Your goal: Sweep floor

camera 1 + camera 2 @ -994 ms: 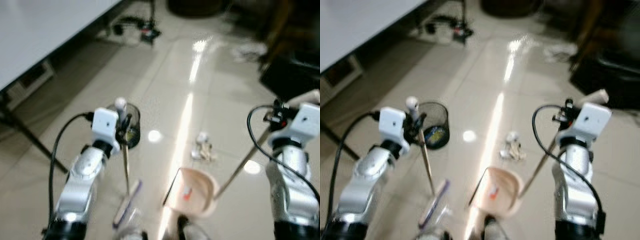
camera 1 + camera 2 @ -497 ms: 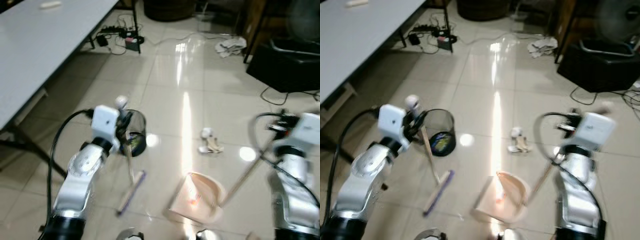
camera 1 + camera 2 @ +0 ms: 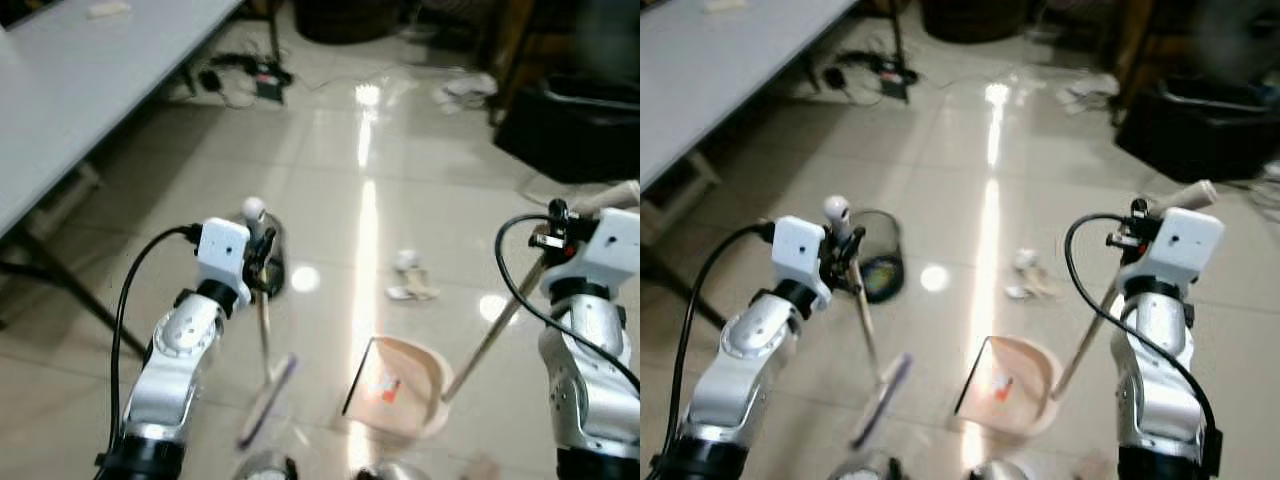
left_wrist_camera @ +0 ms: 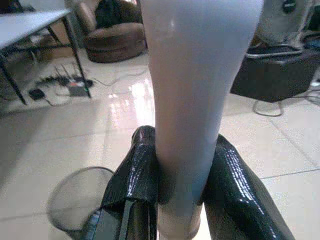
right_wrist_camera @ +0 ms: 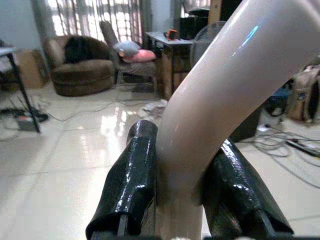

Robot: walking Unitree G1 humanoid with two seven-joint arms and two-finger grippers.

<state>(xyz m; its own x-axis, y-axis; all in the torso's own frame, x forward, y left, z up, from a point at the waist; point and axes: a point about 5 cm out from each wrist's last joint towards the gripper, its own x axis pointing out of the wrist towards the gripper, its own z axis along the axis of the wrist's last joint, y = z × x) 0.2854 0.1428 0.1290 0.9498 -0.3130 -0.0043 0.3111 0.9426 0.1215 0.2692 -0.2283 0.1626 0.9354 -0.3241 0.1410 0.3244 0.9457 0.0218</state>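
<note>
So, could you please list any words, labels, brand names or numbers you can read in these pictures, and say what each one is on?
No text can be read in any view.
Dustpan: a small orange mark inside, too blurred to tell whether it carries print.
Wire bin: a blue and yellow item inside, too blurred to read.
Broom handle and dustpan handle: plain, no lettering.

The glossy tiled floor [image 3: 330, 150] carries a beige dustpan [image 3: 400, 385], with the broom head [image 3: 268, 400] just beside it. A black mesh wastebasket [image 3: 878, 262] stands near. Crumpled paper scraps [image 3: 410, 280] lie beyond the dustpan, and cables with a power strip [image 3: 262, 78] lie beside the worktop [image 3: 70, 90].
</note>
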